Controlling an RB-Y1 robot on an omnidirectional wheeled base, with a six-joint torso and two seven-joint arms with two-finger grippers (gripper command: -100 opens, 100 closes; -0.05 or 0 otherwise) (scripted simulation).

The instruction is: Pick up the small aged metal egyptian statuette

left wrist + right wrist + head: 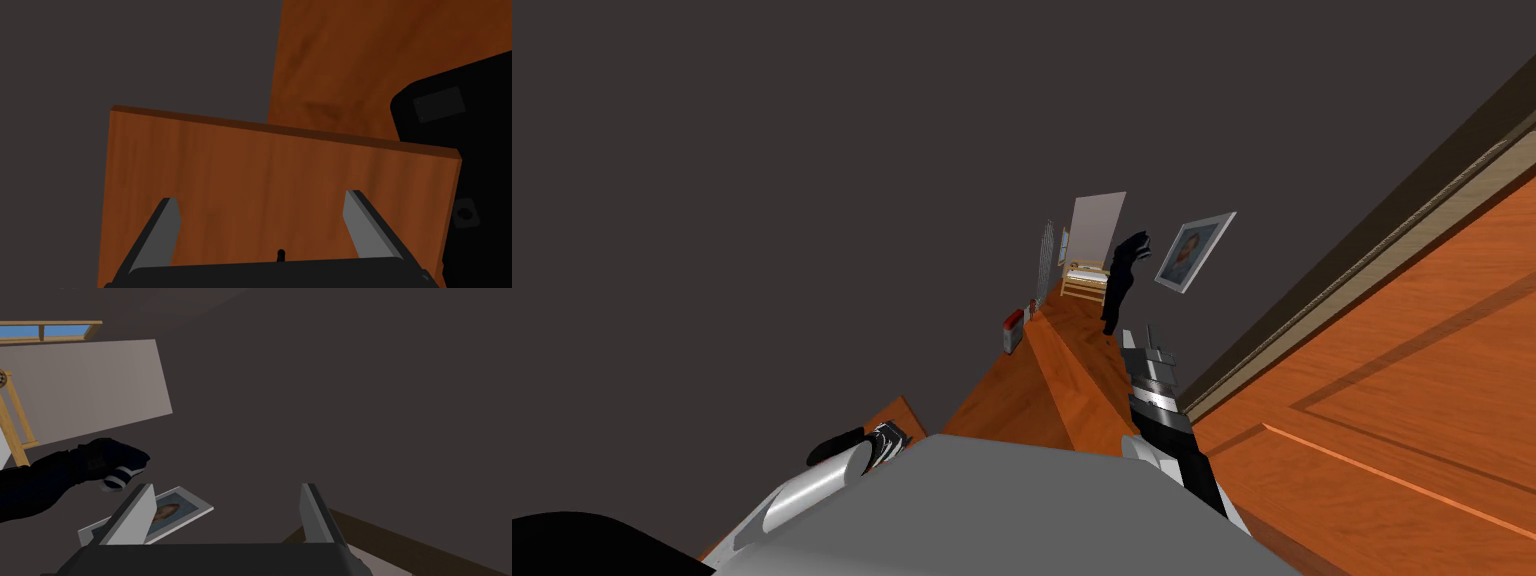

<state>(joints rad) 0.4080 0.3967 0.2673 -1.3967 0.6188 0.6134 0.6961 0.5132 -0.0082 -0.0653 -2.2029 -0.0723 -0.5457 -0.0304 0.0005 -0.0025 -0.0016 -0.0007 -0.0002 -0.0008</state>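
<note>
Grippers are both shown spread wide and empty: right gripper [227, 488] is held near dark statuette [60, 475]; left gripper [261, 197] is held over wooden board [280, 175].

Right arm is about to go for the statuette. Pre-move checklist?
1. Target found: ok, the dark statuette is ahead of the right gripper.
2. Right gripper open: ok.
3. Statuette between its fingers: not ok, it sits off to one side, outside one finger.
4. Framed picture clear of the approach: cannot tell.
5. Left gripper out of the way: ok, open over a wooden board.
</note>
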